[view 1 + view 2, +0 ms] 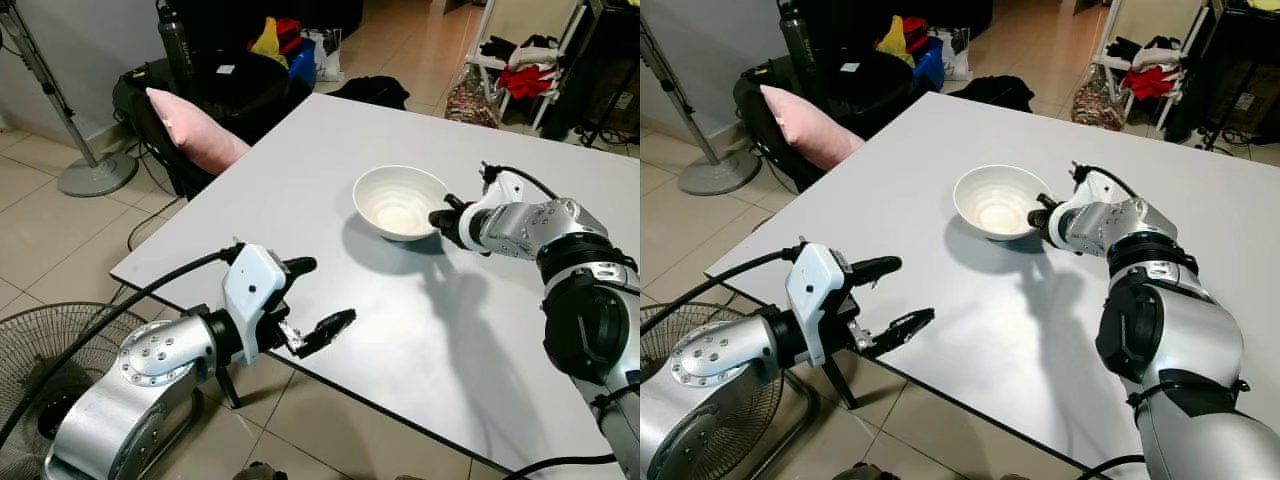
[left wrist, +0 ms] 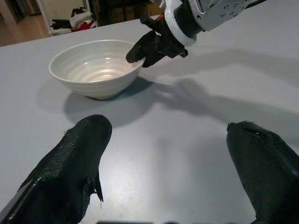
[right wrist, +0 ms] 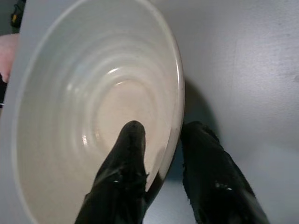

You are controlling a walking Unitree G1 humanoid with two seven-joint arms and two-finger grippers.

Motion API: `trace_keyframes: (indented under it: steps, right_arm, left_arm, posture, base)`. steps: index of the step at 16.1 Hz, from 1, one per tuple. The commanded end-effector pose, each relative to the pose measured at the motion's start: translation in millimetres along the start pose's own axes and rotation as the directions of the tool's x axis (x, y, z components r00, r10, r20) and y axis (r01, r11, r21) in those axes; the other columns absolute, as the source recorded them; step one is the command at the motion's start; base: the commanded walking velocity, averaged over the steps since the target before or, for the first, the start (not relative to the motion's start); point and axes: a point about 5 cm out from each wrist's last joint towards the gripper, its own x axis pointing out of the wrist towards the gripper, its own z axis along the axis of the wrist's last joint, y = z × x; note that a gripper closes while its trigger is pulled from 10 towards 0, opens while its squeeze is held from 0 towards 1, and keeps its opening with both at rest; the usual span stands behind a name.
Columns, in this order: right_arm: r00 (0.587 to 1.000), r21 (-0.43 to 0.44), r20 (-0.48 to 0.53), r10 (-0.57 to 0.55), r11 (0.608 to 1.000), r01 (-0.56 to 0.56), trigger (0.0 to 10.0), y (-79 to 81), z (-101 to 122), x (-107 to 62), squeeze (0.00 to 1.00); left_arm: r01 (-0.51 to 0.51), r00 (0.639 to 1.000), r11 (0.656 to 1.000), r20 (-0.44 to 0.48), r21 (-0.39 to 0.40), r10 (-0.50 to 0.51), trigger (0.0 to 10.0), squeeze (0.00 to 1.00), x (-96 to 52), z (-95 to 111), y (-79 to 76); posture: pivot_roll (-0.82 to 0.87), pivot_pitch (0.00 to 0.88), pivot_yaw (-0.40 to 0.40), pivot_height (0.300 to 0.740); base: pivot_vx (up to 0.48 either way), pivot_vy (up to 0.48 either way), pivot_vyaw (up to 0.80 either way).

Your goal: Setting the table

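Glazed off-white, with faint concentric ridges inside, the bowl [image 1: 400,201] stands upright on the grey table [image 1: 480,330], toward the far middle of it. It holds nothing (only a glossy highlight in its bottom). The right gripper [image 3: 161,140] grasps its right rim, one finger [image 3: 126,158] inside the wall and the other outside, with the rim pinched between them. The left gripper [image 1: 312,296] hovers over the table's near left edge, well apart from the bowl, its two fingers spread wide and holding nothing. Bare tabletop lies between the two grippers and all around the bowl. Beyond the far left edge a pink pillow [image 1: 195,130] lies on a dark chair, and a fan [image 1: 40,370] stands on the tiled floor near left.
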Motion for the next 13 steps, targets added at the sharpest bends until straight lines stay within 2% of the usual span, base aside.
trace_keyframes:
  steps: [1, 7, 8, 9, 10, 11, 12, 13]
  right_arm:
    - [1.000, 0.008, 0.017, 0.024, 1.000, -0.024, 10.0, 7.0, 10.1, -5.4, 1.00]
    - [0.994, 0.048, 0.000, 0.111, 0.993, -0.111, 10.0, 4.4, 26.9, -22.8, 1.00]
    - [0.989, 0.043, -0.004, 0.151, 0.988, -0.151, 10.0, 7.0, 30.8, -28.1, 1.00]
    - [0.978, -0.024, 0.035, 0.205, 0.979, -0.204, 10.0, 11.1, 38.2, -36.4, 1.00]
    - [0.961, -0.061, 0.066, 0.270, 0.962, -0.266, 10.0, 15.3, 41.8, -45.3, 0.00]
    - [0.936, -0.093, 0.078, 0.344, 0.937, -0.337, 10.0, 19.0, 40.7, -56.7, 0.00]
    - [0.924, -0.118, 0.085, 0.374, 0.924, -0.363, 10.0, 20.4, 39.2, -62.7, 0.00]
    - [0.882, -0.245, 0.135, 0.450, 0.878, -0.411, 10.0, 24.4, 31.1, -81.5, 0.00]
  left_arm:
    - [-0.003, 1.000, 1.000, 0.005, 0.010, 0.003, 10.0, 0.00, -2.6, 1.5, 0.4]
    - [-0.045, 0.999, 0.999, 0.018, -0.004, 0.045, 10.0, 0.00, -7.4, 1.1, 4.6]
    - [-0.056, 0.998, 0.998, 0.030, -0.016, 0.057, 10.0, 0.00, -9.9, 1.7, 5.1]
    - [-0.066, 0.996, 0.997, 0.053, -0.043, 0.068, 10.0, 0.00, -12.3, 3.7, 4.9]
    - [-0.078, 0.993, 0.994, 0.081, -0.076, 0.084, 10.0, 0.00, -14.2, 6.3, 4.7]
    - [-0.101, 0.989, 0.990, 0.098, -0.098, 0.111, 10.0, 0.00, -16.8, 7.2, 4.9]
    - [-0.116, 0.987, 0.987, 0.100, -0.112, 0.127, 10.0, 0.00, -18.0, 6.8, 5.1]
    - [-0.164, 0.980, 0.978, 0.093, -0.127, 0.177, 10.0, 0.00, -21.7, 4.0, 5.2]
  posture:
    - [-0.09, 0.000, 0.027, 0.740]
    - [-0.08, 0.000, 0.032, 0.740]
    - [-0.09, 0.000, 0.035, 0.740]
    - [-0.08, 0.000, 0.038, 0.740]
    - [-0.08, 0.000, 0.043, 0.740]
    - [-0.09, 0.000, 0.051, 0.740]
    - [-0.09, 0.000, 0.052, 0.740]
    - [-0.09, 0.000, 0.066, 0.740]
  base:
    - [0.000, 0.000, 0.00]
    - [0.000, 0.000, 0.00]
    - [0.000, 0.000, 0.00]
    - [0.000, 0.000, 0.00]
    - [0.000, 0.000, 0.00]
    - [0.000, 0.000, 0.00]
    - [0.000, 0.000, 0.00]
    - [0.000, 0.000, 0.00]
